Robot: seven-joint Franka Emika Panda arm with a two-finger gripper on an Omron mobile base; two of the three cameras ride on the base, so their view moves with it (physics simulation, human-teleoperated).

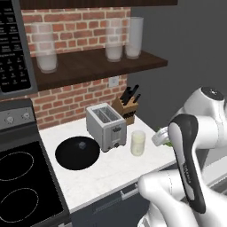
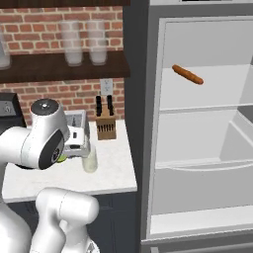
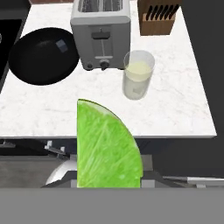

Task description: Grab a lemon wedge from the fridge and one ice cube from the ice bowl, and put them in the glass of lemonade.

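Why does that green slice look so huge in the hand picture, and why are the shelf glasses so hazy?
Hand view: the lemon wedge sits right at the lens, so it dwarfs the glass of lemonade on the counter beyond. Left base view: the frosted glasses on the shelf look milky and soft-edged, while the toaster is crisp. Right base view: even, flat light inside the fridge, with faint shadows.

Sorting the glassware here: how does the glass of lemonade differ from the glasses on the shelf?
The glass of lemonade is short, clear and holds pale yellowish liquid; the shelf glasses are taller, frosted grey. The lemonade stands on the counter beside the toaster; the others stand up on the wooden shelf. All are upright.
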